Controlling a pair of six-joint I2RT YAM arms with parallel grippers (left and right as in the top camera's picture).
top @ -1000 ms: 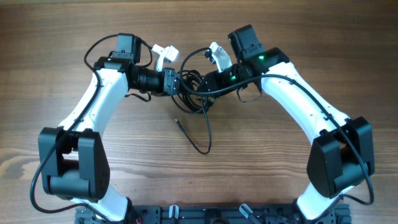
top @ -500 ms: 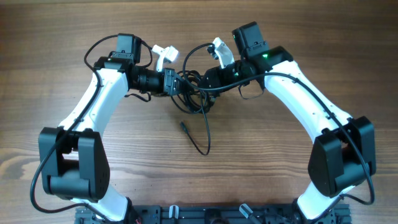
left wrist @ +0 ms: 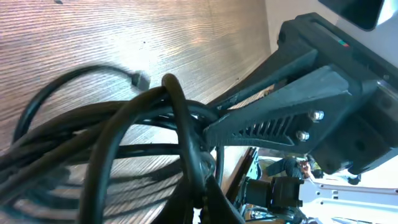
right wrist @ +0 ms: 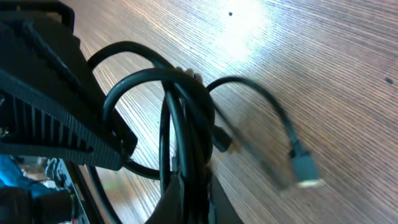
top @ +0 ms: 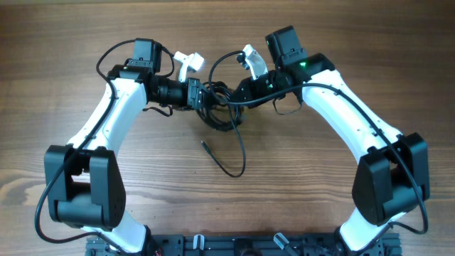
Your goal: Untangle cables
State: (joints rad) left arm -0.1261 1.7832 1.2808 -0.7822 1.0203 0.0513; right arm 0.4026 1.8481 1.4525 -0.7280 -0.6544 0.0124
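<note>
Cables [top: 219,102]: a knotted clump at the far middle of the table [top: 298,203], caught between both hands. The left gripper [top: 204,97] comes at it from the left and the right gripper [top: 238,91] from the right. The two nearly meet tip to tip across the clump. Neither arm is nearer; both are on it.

Left wrist view: the strands cross in a loop and run down into our own jaws, which sit narrow and pinched on them. Right wrist view: much the same, with coils feeding into narrow jaws clamped on the strands. We judge that both hands are holding cable, not merely touching it.

The clump's long axis runs left to right, along the line joining the hands. One loose tail [top: 240,153] drops from the clump toward the robot's base and curls back. It ends in a plug [top: 204,144] hanging free above the wood, below the left hand.

Our judgement: the coming move turns on that left-right line. Drawing the hands apart along it should open the clump. The tail lies across that line and is free to follow. The risk we see is that the pull cinches the knot instead of loosening it.
</note>
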